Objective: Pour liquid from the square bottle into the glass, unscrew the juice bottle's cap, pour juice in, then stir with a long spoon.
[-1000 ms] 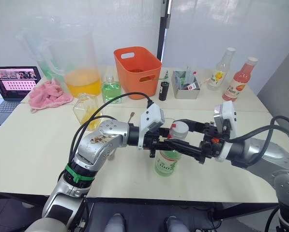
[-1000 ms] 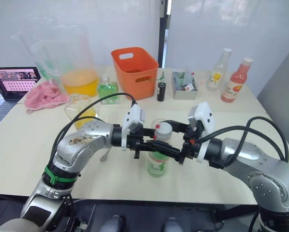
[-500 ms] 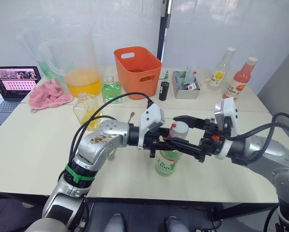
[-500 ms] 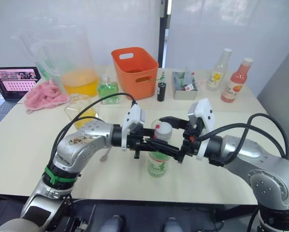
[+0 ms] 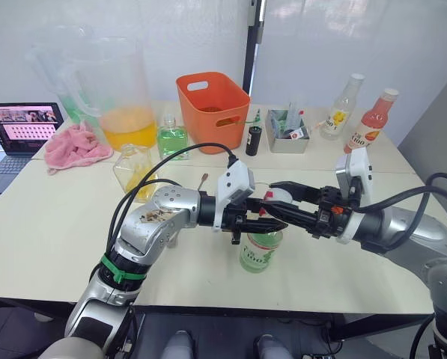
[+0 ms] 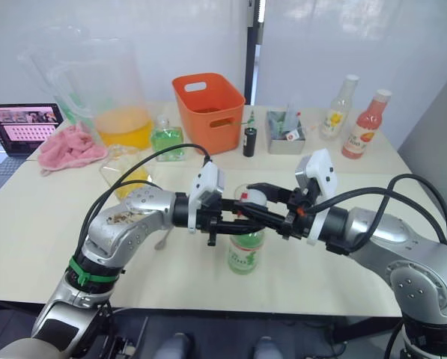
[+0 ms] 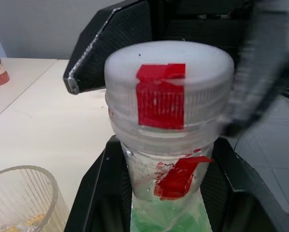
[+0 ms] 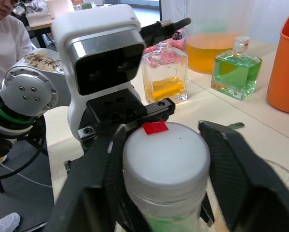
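The juice bottle [image 5: 259,253] stands at the table's middle front, green-and-white label showing. My left gripper [image 5: 265,226] is shut on its neck just under the white cap [image 7: 168,63], which carries a red mark. My right gripper [image 5: 277,202] reaches in from the right, one finger against each side of the cap. The glass [image 7: 23,195] stands just behind the bottle, a little yellow in its bottom. The square bottle [image 5: 133,169] with yellow liquid sits further back left. Behind my left arm pokes one end of the long spoon [image 5: 203,179].
Along the back stand a big pitcher [image 5: 126,105] of orange liquid, a green square bottle [image 5: 171,139], an orange bin [image 5: 212,101], a grey tray [image 5: 289,136], a slim bottle [image 5: 341,109] and a pink bottle [image 5: 373,124]. Pink cloth [image 5: 75,146] and laptop [image 5: 21,124] lie left.
My right gripper has hardly moved, and its fingers have narrowed onto the cap. The left gripper and the bottle have stayed put.
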Controlling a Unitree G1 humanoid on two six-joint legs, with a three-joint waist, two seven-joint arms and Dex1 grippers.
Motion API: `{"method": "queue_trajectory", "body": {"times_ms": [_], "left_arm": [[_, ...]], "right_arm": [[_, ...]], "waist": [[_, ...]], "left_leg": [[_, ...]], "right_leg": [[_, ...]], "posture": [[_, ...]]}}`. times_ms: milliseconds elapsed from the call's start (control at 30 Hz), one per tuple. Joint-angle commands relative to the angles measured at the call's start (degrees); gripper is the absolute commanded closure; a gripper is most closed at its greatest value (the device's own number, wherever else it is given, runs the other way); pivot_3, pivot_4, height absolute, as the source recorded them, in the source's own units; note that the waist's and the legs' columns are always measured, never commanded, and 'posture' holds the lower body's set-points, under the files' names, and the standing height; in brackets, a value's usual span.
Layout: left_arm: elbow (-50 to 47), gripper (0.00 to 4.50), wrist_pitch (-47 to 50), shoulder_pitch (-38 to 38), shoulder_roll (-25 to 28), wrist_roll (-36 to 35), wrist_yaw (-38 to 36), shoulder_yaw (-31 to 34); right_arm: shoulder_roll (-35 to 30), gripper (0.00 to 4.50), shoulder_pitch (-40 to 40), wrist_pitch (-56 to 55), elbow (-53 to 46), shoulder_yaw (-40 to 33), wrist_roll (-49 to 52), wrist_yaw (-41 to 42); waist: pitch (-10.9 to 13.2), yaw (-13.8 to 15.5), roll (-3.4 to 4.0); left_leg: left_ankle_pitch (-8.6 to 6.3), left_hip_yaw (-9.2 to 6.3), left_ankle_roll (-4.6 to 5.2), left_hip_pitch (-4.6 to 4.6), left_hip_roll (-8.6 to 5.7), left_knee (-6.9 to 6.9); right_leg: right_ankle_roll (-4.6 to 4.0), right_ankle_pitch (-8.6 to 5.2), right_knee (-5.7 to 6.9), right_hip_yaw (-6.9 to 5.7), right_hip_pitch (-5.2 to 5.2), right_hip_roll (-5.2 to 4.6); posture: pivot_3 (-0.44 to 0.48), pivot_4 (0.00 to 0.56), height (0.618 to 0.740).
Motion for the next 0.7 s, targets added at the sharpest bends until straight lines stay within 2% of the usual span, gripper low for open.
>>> {"method": "queue_trajectory", "body": {"times_ms": [33,200,333,700], "left_arm": [[-0.75,3.07,0.12,0.55,-0.51,-0.04,-0.34,-1.63],[-0.43,3.07,-0.67,-0.02,-0.13,0.5,-0.7,-1.71],[-0.43,3.07,-0.78,0.1,-0.05,0.63,-0.9,-1.72],[-1.01,3.07,-0.77,0.14,0.98,0.9,-0.81,-1.69]], "right_arm": [[-0.79,2.81,-0.54,-1.2,-0.69,-1.15,1.02,1.1],[-3.45,2.81,-0.72,-1.72,0.78,0.42,-0.83,6.9],[-5.89,2.81,-2.44,-4.23,3.26,3.24,-3.8,15.27],[-5.7,2.81,-13.17,-16.58,17.2,13.07,-17.69,36.19]], "waist": [[0.0,0.0,0.0],[0.0,0.1,-0.01],[0.0,0.07,0.0],[0.0,-0.19,0.0]], "left_leg": [[0.0,0.0,0.0,0.0,0.0,0.0],[0.0,0.0,0.0,0.0,0.0,0.02],[0.0,0.0,0.0,0.0,0.0,0.03],[0.0,0.0,0.0,0.01,0.0,0.06]], "right_leg": [[0.0,0.0,0.0,0.0,0.0,0.0],[-0.02,-0.01,-0.02,0.0,0.03,0.0],[-0.05,-0.03,-0.02,0.0,0.03,0.0],[0.11,0.06,-0.02,0.0,0.03,0.0]], "posture": [[0.0,0.15,0.74],[0.0,0.15,0.74],[0.0,0.15,0.74],[0.0,0.15,0.74]]}}
